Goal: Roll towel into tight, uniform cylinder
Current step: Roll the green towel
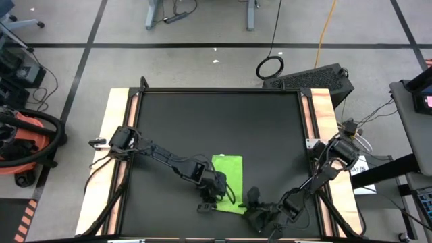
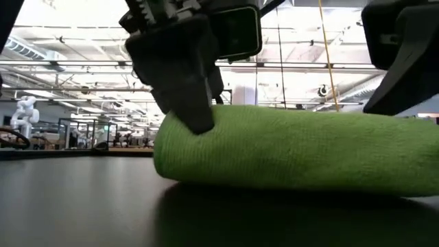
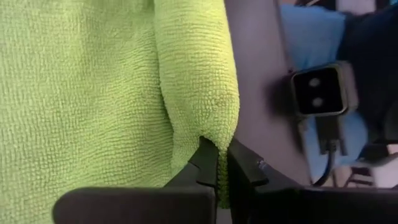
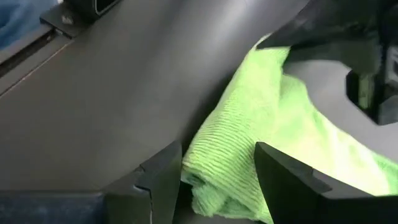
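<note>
Left gripper [image 3: 216, 163] pinches the towel [image 3: 93, 93] roll; wrist view shows right gripper [image 4: 217, 165] agape

The towel [image 1: 228, 177] lies on the mat's [image 1: 216, 121] near edge, between the left gripper [image 1: 217, 196] and the right gripper [image 1: 252, 201].

- High view: overhead, facing straight down on the whole tabletop [image 1: 216, 128] and surrounding floor.
- Low view: at tabletop level, facing the room, very near the towel [image 2: 295, 154].
- Both wrist views: close range, past their own fingers; every view shares the towel.
</note>
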`<action>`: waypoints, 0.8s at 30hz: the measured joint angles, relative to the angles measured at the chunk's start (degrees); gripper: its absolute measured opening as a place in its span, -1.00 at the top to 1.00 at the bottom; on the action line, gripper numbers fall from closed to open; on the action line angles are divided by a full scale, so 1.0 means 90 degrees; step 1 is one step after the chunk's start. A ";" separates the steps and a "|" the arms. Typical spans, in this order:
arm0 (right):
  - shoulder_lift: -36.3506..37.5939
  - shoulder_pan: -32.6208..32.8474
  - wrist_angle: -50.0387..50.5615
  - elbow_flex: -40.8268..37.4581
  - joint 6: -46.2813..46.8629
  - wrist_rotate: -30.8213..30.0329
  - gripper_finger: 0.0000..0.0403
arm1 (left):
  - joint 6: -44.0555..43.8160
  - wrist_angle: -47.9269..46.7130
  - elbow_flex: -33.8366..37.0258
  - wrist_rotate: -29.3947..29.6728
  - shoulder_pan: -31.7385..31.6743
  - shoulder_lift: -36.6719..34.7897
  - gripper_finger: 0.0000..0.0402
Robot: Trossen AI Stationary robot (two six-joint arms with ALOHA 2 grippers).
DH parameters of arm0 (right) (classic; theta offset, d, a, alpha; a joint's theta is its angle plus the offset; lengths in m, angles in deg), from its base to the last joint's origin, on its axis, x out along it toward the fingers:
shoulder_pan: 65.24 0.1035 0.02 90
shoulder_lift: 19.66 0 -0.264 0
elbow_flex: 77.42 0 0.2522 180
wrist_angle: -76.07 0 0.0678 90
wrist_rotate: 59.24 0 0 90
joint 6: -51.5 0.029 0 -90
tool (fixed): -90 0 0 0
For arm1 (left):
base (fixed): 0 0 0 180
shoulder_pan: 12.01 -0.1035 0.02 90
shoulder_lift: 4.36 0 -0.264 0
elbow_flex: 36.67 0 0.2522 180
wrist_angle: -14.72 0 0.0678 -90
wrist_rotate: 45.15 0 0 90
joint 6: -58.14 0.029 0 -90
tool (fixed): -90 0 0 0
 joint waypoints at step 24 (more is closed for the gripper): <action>-0.0328 -0.0663 -0.0619 0.0160 0.0569 0.2331 0.98 | -0.0331 0.0282 -0.0005 -0.0182 0.0380 -0.0005 0.79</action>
